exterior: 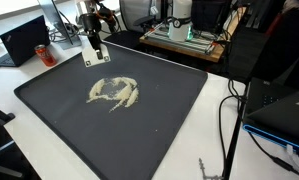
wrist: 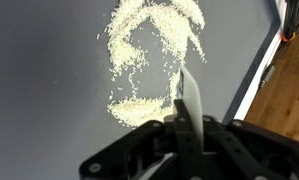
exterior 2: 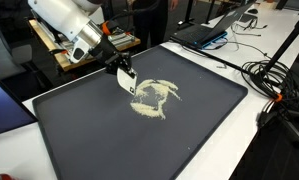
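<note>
In an exterior view the jaws were closed tight on a thin white flat blade (exterior: 93, 58), near a ring of pale scattered grains (exterior: 114, 93) on the dark grey mat (exterior: 159, 110). In an exterior view the blade (exterior 2: 129, 84) hung just beside the grains (exterior 2: 157, 98); whether it touched the mat (exterior 2: 109, 135) I couldn't tell. In the wrist view its base (wrist: 189, 105) was hidden between the jaws, grains (wrist: 149, 45) lying around its tip.

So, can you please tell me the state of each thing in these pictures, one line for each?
gripper: jaws shut on the white scraper.
white scraper: held, blade pointing at the mat beside the grains; contact cannot be told.
grains: loose, spread in a rough ring.
dark mat: lying flat.
laptop: open.
</note>
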You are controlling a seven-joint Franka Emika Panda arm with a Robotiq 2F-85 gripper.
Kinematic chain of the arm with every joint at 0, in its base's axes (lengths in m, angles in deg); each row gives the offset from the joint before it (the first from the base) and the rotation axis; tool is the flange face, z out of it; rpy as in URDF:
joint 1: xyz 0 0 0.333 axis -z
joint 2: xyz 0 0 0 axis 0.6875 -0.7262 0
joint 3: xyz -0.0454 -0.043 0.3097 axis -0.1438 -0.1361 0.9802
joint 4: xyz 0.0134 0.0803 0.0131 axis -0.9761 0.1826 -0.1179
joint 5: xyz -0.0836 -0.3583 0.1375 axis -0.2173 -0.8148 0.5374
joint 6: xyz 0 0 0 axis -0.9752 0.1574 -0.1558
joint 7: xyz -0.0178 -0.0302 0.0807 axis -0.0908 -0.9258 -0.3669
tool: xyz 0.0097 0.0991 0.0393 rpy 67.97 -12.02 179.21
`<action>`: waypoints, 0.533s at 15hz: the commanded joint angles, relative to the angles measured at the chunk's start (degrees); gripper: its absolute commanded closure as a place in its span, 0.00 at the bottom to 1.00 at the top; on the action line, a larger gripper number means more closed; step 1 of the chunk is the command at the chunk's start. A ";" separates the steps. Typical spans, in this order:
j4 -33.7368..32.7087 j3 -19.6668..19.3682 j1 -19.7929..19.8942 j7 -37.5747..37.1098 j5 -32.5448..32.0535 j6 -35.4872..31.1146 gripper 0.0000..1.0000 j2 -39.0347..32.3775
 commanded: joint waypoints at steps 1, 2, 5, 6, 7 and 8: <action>-2.56 0.61 1.88 2.93 1.05 2.39 0.99 -2.62; -2.79 0.60 1.98 3.09 0.83 2.48 0.99 -3.03; -3.40 0.63 2.92 4.92 0.39 5.40 0.99 -3.81; -3.42 0.56 3.04 5.45 0.17 5.98 0.99 -3.92; -3.46 0.55 3.28 6.38 0.02 7.07 0.99 -3.96; -3.40 0.46 3.24 6.80 -0.47 7.63 0.99 -3.94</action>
